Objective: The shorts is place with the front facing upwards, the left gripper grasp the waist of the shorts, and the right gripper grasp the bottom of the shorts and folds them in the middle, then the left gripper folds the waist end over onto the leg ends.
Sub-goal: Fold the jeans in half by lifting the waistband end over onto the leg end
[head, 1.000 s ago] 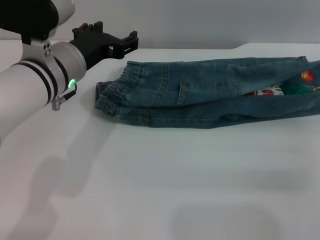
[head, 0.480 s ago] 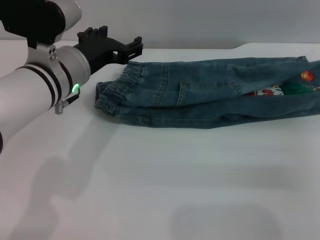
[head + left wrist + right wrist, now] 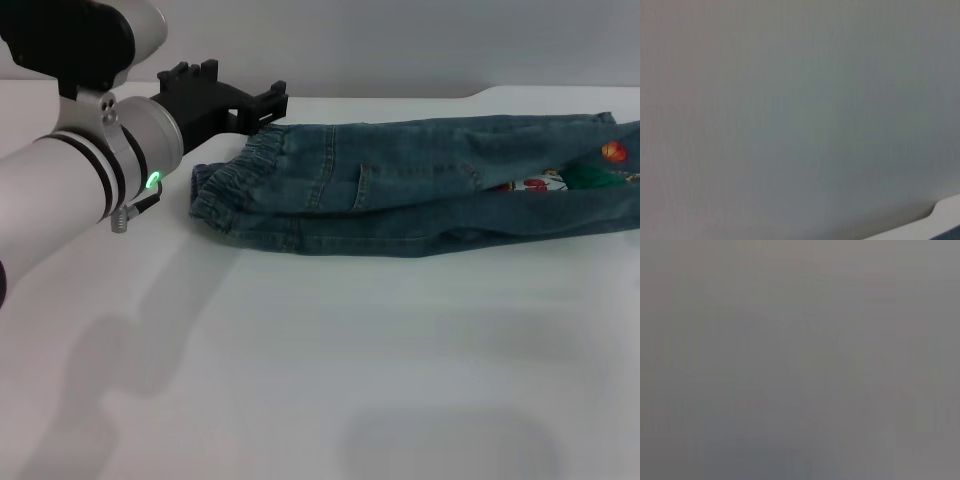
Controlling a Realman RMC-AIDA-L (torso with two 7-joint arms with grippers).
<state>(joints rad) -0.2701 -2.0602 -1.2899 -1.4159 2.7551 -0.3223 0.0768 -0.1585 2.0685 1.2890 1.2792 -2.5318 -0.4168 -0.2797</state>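
The shorts are washed denim cloth (puckered at the waist) on a smooth matt table.

I see the shorts lying flat near the far edge of the worktop, folded lengthwise. The puckered waist points toward the worktop's left side; the leg ends reach its right edge, showing colourful lining.

Before me spreads a smooth white matte tabletop, evenly lit, with soft grey shadows pooling toward 8 o'clock. Its far edge runs across at 12 o'clock, stepping up near 1 o'clock. Beyond it stands a plain pale grey wall.
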